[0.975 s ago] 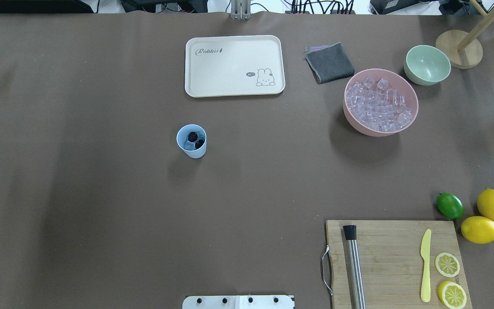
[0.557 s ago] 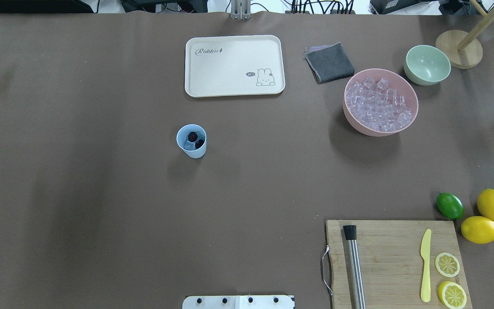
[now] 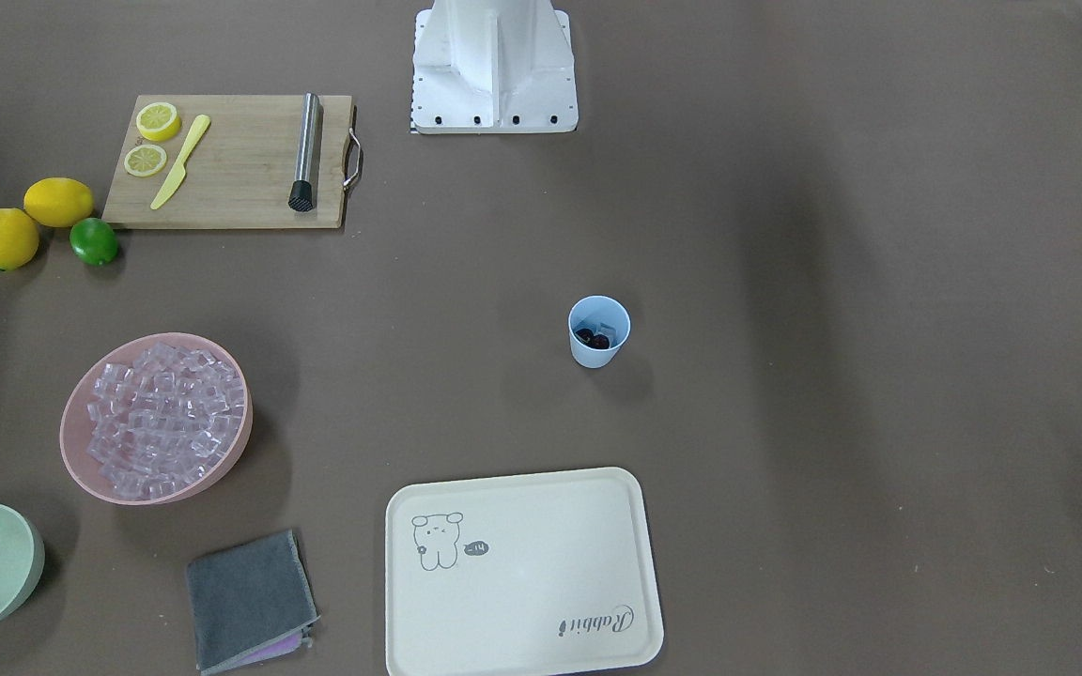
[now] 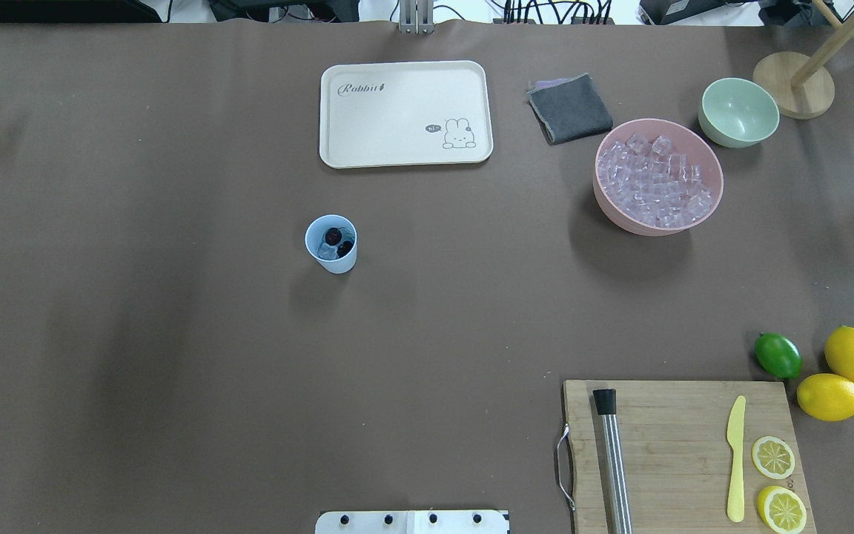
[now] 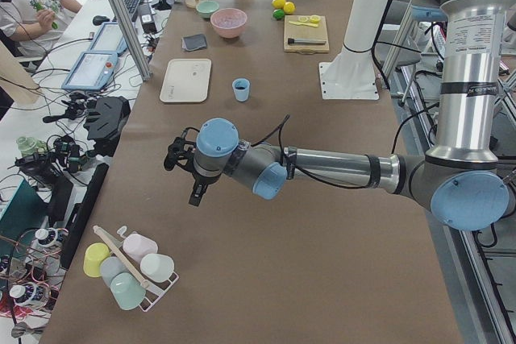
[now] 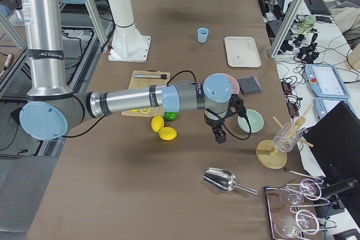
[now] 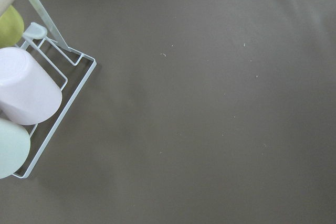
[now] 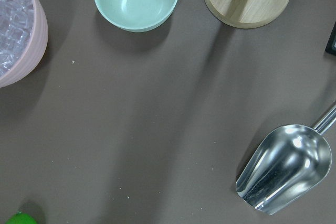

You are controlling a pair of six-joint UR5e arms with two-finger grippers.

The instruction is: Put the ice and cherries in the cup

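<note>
The light-blue cup [image 4: 332, 261] stands upright mid-table, also in the front view [image 3: 597, 353]. Inside it lie the two dark cherries [image 4: 333, 236] and a clear ice cube [image 4: 325, 252]. The heap of ice [image 4: 653, 185] fills the pink bowl [image 4: 612, 215] at the back right. My left gripper [image 5: 179, 168] shows only in the left side view, far from the cup, over bare table near a cup rack. My right gripper [image 6: 218, 134] shows only in the right side view, beyond the bowls. I cannot tell whether either is open or shut.
A cream tray [image 4: 405, 152], grey cloth [image 4: 570, 108] and pale green bowl [image 4: 738, 111] lie at the back. A cutting board [image 4: 679, 452] with muddler, knife and lemon slices, a lime [image 4: 778, 355] and lemons sit front right. A metal scoop [image 8: 286, 169] lies beyond the bowls.
</note>
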